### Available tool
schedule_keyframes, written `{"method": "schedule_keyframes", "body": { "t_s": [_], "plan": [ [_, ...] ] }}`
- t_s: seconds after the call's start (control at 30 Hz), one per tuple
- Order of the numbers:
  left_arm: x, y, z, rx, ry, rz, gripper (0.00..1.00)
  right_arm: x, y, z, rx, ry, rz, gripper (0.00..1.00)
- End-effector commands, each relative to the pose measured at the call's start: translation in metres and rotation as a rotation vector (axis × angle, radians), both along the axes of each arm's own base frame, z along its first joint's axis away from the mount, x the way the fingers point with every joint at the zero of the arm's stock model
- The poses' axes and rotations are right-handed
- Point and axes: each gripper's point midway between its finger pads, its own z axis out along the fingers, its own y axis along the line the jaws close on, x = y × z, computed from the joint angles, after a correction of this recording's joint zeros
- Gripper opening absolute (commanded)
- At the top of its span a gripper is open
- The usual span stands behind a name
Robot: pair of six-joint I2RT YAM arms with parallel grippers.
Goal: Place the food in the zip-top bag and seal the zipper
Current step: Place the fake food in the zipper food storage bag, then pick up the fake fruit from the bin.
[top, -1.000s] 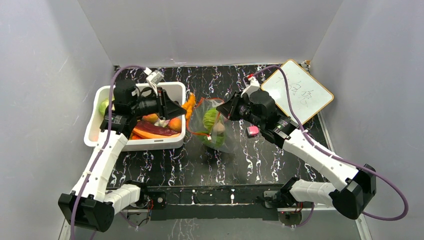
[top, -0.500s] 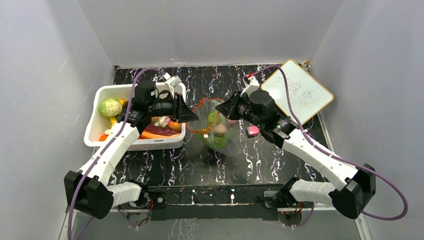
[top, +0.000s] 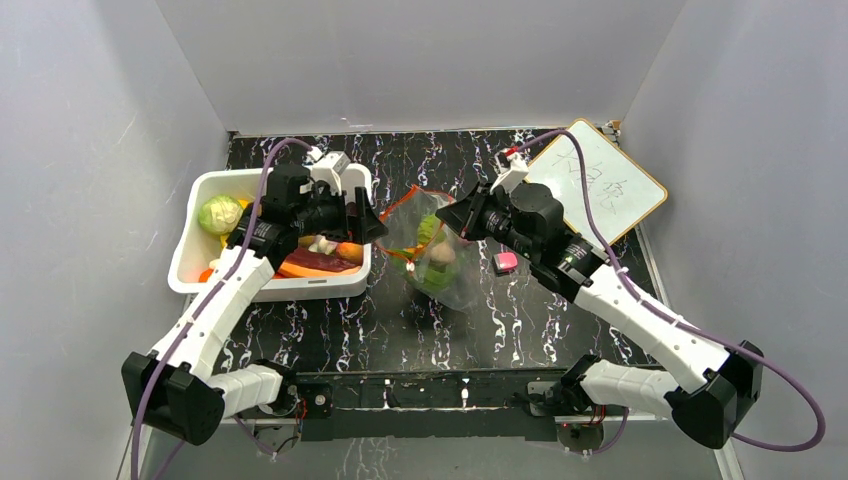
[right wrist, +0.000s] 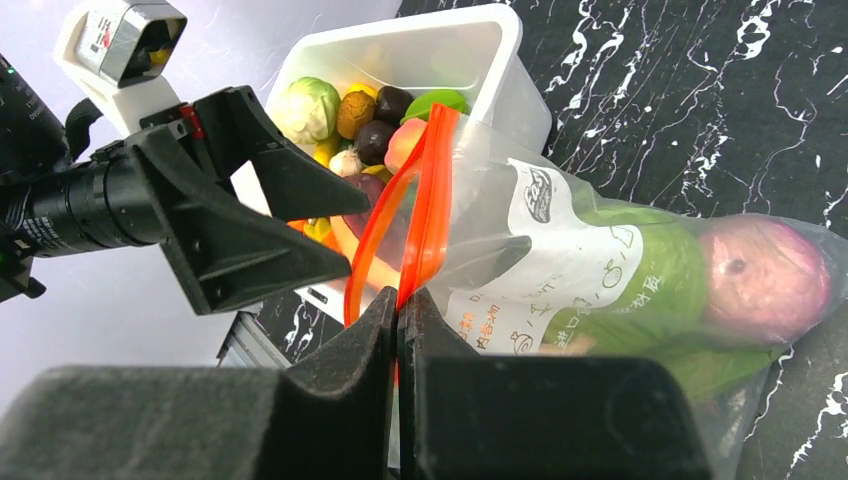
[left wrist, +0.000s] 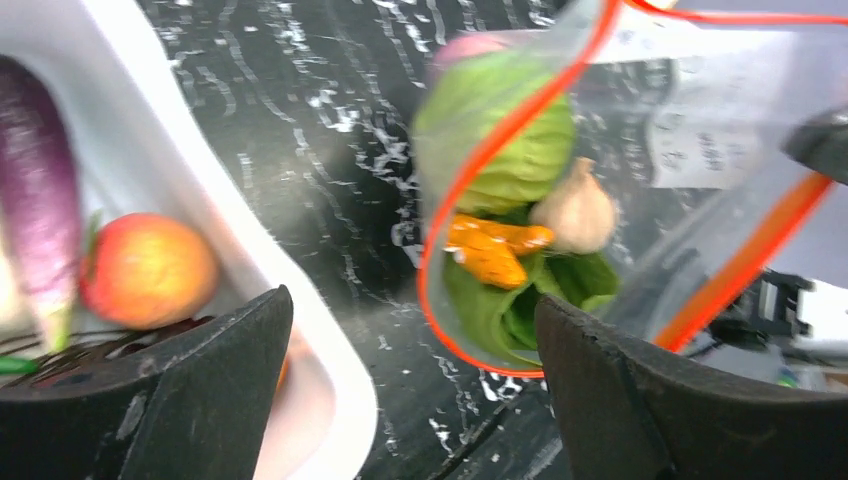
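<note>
While right jaws pinch zipper [right wrist: 425,190], left jaws gape empty facing zip-top bag [left wrist: 690,130] mouth.

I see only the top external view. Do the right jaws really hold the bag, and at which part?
Observer: Yes. In the right wrist view the right jaws are shut on the zipper at the mouth of the zip-top bag.
Operator: Do the left jaws carry any food?
Observer: No. The left wrist view shows them open with nothing between.
Operator: Is a carrot in the bag?
Observer: No, an orange knobby root lies inside, next to a pale bulb.
</note>
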Motion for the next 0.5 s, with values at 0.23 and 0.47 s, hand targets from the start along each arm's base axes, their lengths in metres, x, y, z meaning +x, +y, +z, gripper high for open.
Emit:
{"method": "schedule_keyframes", "body": {
  "t_s": [0.23,0.47],
  "plan": [
    [0.038,0.078,0.011,0.334,-0.105,0.367,0.98,-0.010,-0.015,0.038,0.066,-0.129,-0.023,0.00],
    [0.060,0.126,-0.008,0.504,-0.074,0.541,0.98,-0.017,-0.016,0.039,0.068,-0.150,0.003,0.00]
  ]
}}
